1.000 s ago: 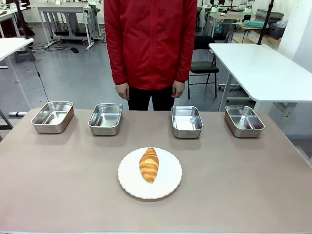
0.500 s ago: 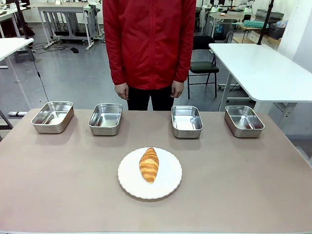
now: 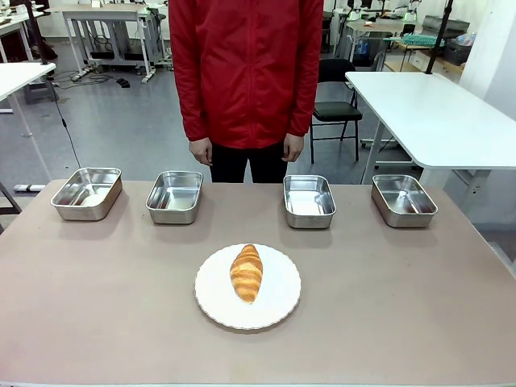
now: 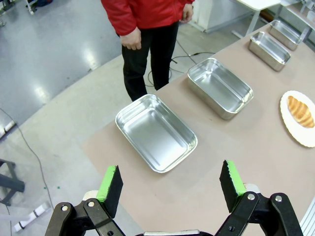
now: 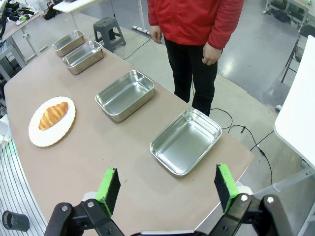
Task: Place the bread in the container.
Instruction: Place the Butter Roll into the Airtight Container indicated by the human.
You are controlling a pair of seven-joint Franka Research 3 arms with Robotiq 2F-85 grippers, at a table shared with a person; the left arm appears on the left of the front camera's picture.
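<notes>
Grey glossy floor (image 3: 121,129), white table (image 3: 435,113), black chair (image 3: 337,72), far workbenches (image 3: 113,11)

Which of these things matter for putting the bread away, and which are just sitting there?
Part of the job: croissant; four steel pans, one to receive it.
Just there: white plate under the croissant; black chair and white table behind.

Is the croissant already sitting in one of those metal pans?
No, the croissant lies on the round white plate.

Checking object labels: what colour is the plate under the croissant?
The plate is plain white, clearest in the front view.
</notes>
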